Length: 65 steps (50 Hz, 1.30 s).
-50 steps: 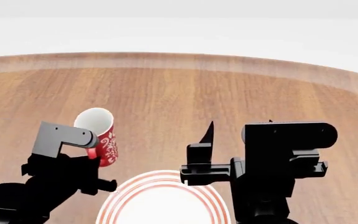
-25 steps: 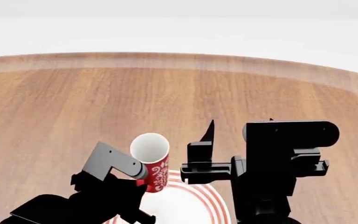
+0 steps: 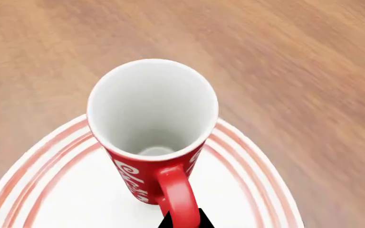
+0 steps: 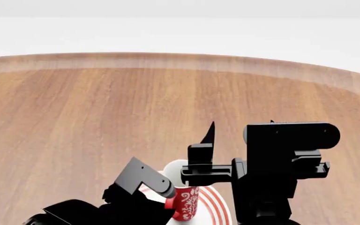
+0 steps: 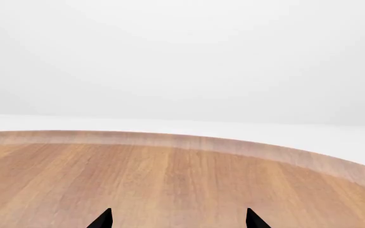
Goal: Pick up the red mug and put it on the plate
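Red mug (image 3: 152, 137), small and glossy ceramic, with white swirling ornament on its outside and a plain white inside, sits upright over the round white plate (image 3: 246, 175), which has concentric red rings around its rim. In the left wrist view the mug's open mouth faces the camera, its long axis runs straight up and down, and its red loop handle points back toward the left gripper (image 3: 181, 219). Only dark tips of that gripper show, pressed against the handle, so it appears closed on the handle, holding the mug. Whether the mug's base already touches the plate or hangs just above it cannot be told.

In the head view, the mug (image 4: 185, 199) and the plate (image 4: 213, 201) lie near the table's near edge, partly hidden behind both black arms. The left gripper (image 4: 167, 192) is right at the mug; the right gripper (image 4: 208, 140) stands apart, raised, nearer the right side.

The right wrist view shows two dark fingertips (image 5: 103, 219) spread wide apart with nothing between them, over the smooth brown wood-grain table (image 5: 182, 180) with its curved far edge.

The coming move is likely a short lowering, then release.
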Available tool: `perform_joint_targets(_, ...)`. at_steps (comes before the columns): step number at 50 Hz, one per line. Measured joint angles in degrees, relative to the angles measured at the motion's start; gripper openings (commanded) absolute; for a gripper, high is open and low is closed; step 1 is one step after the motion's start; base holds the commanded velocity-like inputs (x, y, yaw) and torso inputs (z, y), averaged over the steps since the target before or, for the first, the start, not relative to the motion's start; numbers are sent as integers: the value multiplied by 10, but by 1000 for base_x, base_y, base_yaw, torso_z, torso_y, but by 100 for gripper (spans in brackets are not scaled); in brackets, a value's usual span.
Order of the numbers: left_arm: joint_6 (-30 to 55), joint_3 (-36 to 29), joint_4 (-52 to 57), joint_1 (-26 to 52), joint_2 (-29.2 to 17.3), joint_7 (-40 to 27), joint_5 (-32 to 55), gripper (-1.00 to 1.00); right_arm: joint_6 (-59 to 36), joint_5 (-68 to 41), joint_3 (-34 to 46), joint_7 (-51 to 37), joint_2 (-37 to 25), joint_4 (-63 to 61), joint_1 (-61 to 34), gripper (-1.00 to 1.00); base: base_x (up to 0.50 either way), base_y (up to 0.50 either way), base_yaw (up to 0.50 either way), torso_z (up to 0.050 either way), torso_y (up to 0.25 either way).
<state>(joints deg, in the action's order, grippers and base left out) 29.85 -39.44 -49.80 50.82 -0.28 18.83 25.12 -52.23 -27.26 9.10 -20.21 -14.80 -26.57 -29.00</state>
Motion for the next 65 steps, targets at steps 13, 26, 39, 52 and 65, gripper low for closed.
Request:
perform_joint_targets(13, -77, -228, -106, 63, 1, -25, 243, -100, 4, -3, 0, -1, -2, 3, 1, 100, 0, 0, 0, 0, 0)
perform_joint_targets(26, -111, -373, -142, 90, 3, -49, 400, 100, 8, -6, 1, -2, -4, 9, 0, 100, 0, 0, 0, 0, 0)
perform_joint_targets(39, -122, -446, -157, 95, 3, -61, 445, 100, 14, -8, 2, -3, -5, 13, 1, 100, 0, 0, 0, 0, 0)
perform_joint_targets(52, -99, -462, 6, 102, -83, -134, 479, 100, 21, -9, 3, -3, -8, 21, 4, 100, 0, 0, 0, 0, 0)
perform_joint_targets(65, -84, -434, 285, 107, -250, -240, 533, 100, 26, -11, 6, -3, -9, 27, 4, 100, 0, 0, 0, 0, 0)
